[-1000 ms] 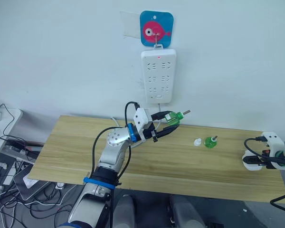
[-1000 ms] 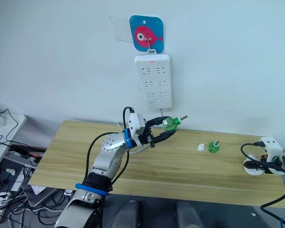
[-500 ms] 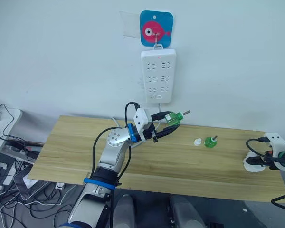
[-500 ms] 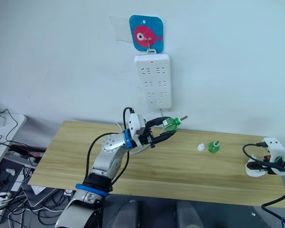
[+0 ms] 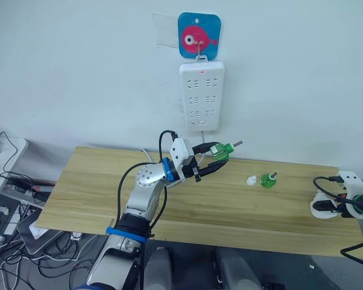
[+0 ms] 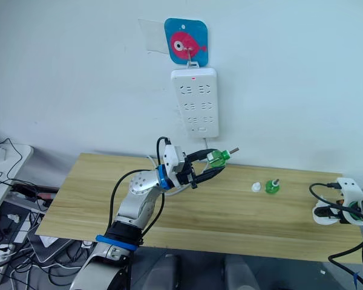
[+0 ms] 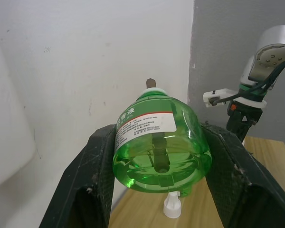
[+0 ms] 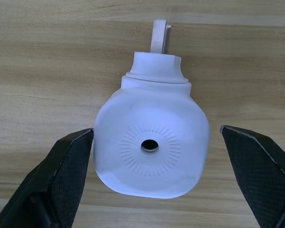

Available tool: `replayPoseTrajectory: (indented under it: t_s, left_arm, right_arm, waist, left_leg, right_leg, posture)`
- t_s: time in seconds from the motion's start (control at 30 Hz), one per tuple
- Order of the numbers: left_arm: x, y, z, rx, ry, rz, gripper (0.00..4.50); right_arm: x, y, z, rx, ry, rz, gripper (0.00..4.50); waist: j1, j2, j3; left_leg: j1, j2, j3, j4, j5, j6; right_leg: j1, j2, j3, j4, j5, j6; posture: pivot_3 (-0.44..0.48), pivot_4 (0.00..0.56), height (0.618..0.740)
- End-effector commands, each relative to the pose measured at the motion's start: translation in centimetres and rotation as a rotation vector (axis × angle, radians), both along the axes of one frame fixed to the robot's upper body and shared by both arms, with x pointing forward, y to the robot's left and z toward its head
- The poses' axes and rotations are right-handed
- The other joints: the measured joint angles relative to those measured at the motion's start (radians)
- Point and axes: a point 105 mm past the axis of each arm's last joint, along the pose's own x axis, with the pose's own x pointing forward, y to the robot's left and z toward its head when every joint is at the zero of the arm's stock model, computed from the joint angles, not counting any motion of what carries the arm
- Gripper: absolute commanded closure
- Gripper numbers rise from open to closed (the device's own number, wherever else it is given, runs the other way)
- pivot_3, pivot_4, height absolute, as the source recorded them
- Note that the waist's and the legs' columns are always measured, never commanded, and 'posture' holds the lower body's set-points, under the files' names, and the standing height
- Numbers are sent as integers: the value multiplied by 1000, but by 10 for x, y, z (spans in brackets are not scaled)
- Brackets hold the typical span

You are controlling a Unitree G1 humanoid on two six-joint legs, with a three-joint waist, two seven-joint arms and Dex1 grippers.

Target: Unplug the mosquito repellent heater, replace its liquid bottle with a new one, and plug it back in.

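My left gripper [image 7: 156, 190] clamps the new one [image 7: 159, 142] aloft below the power strip [image 5: 202, 95]; right gripper [image 8: 156, 156] wide open around the heater [image 8: 152, 147], untouched, ready to fit.

Left arm raised from the elbow and stretched forward over the desk [image 5: 97, 193], wrist level, left pincer [image 5: 213, 158] lifted clear of the surface with both black fingers [image 7: 92, 180] clamped on the sides of the new one [image 7: 159, 145] (wick end pointing away from the wrist, toward the wall). Right arm low at the far right end of the desk, right pincer [image 8: 152, 175] spread wide, fingers apart on either side of the mosquito repellent heater [image 8: 152, 154] without touching it.
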Motion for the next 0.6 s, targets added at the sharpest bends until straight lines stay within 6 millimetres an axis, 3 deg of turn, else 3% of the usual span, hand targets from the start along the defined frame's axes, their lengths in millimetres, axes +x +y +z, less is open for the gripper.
replayPoseTrajectory:
  t_s: [0.03,0.6]
  left_arm:
    - [-3,-3,12,-18,-45,-8,2244]
    - [-4,-2,12,-14,-42,-3,2244]
  right_arm:
    - [3,-4,6,4,-21,-38,42]
    - [5,-7,2,-10,-20,-34,42]
  waist:
    - [0,0,0]
    - [0,0,3]
  left_leg:
    - [0,0,0,0,0,0]
    - [0,0,0,-1,0,0]
  right_leg:
    - [0,0,0,0,0,0]
    - [0,0,0,-2,0,0]
  posture:
    - [85,245,740]
    - [93,251,740]
